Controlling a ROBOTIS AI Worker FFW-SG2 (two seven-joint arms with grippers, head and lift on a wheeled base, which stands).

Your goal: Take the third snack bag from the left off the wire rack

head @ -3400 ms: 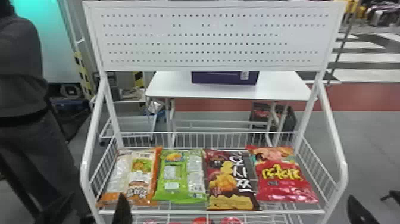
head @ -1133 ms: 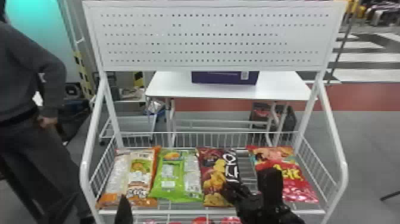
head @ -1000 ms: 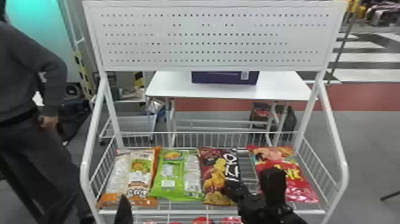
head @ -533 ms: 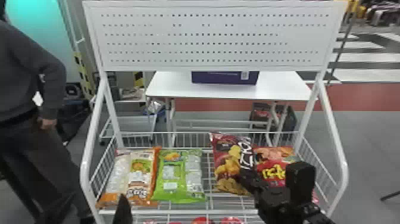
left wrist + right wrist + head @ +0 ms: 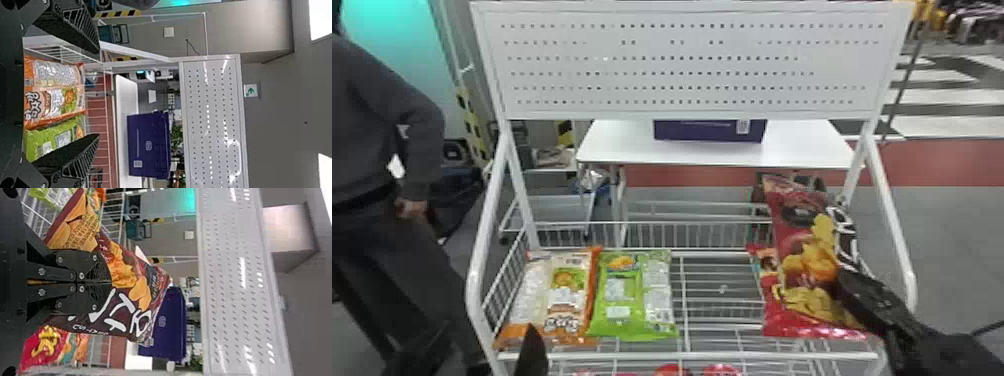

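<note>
Head view — the dark red crinkly snack bag printed with yellow chips [image 5: 807, 250] stands nearly upright over the right end of the white wire rack [image 5: 717, 292]. Its lower end is in the right gripper [image 5: 852, 295] and its top leans away from the robot. A bare slot lies beside the flat green snack bag [image 5: 632, 295].

Left wrist view — the left gripper [image 5: 92, 92] sits low at the rack's front left, jaws apart, holding nothing.

Right wrist view — the flat fingers [image 5: 84, 284] are pinched together on the bag's lower part. My read: drawing it back toward the robot clears the rack's front edge.

3rd snack bag [image 5: 807, 250] above R bag [image 5: 782, 327] on rack [image 5: 717, 290].
</note>
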